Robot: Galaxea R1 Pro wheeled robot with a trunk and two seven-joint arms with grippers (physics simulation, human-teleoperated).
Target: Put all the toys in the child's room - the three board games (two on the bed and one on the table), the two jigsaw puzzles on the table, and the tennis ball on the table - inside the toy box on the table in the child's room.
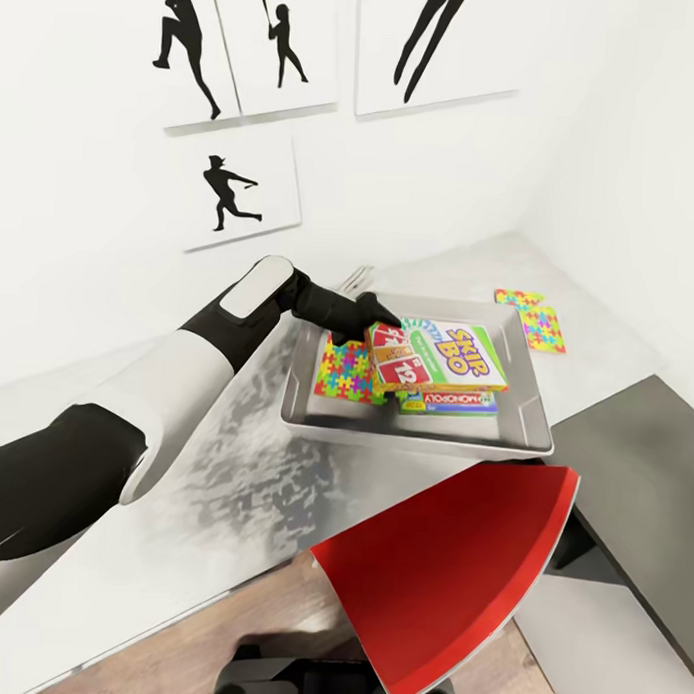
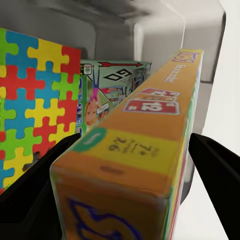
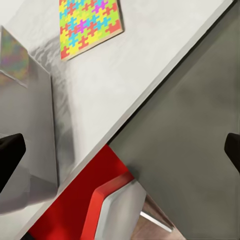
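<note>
two desk tops meet here: the pale table [image 1: 233, 463] carries the toy box [image 1: 525, 418] near its far right corner, and the lower dark grey desk [image 1: 634, 447] adjoins its right edge. a red chair [image 1: 459, 571] stands at the table's near edge. inside the toy box the skip-bo box [image 1: 439, 356] is held up above the monopoly box [image 1: 447, 401], and one jigsaw puzzle [image 1: 343, 372] lies at the box's left end. my left gripper [image 1: 373, 313] reaches in over the left rim, and in the left wrist view its fingers [image 2: 215, 175] straddle the skip-bo box's end and hold it. a second jigsaw puzzle [image 1: 533, 318] lies flat on the table beyond the toy box's far right corner. my right gripper [image 3: 120, 150] is spread wide, holding nothing, above the seam between the table and the dark desk.
</note>
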